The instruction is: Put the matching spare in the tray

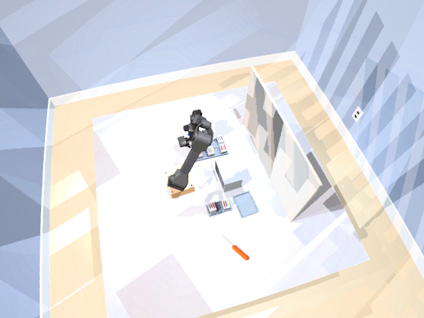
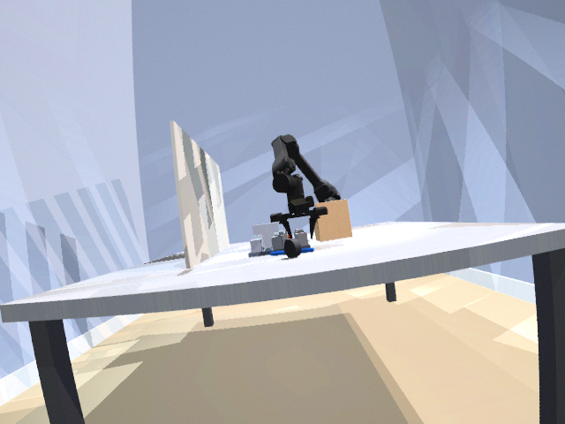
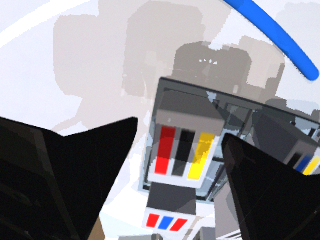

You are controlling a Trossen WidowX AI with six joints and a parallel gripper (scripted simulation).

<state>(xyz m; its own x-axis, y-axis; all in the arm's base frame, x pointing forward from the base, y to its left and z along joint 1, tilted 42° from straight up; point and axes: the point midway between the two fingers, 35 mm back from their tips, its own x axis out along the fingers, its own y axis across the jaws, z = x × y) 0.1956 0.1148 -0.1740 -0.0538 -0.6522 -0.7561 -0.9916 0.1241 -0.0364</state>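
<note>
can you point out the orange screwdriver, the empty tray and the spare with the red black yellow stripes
orange screwdriver (image 1: 240,252), top view, on its orange handle
tray (image 1: 245,203), top view, on its flat blue floor
red-black-yellow spare (image 3: 182,154), wrist view, on its black middle stripe

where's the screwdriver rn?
Top view: the orange-handled screwdriver lies alone on the white table, toward the near edge, below the tray and well away from the arm.

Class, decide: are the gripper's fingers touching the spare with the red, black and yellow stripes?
Apart. In the wrist view, pale gaps separate both fingers from the striped spare, and the gripper straddles it.
</note>
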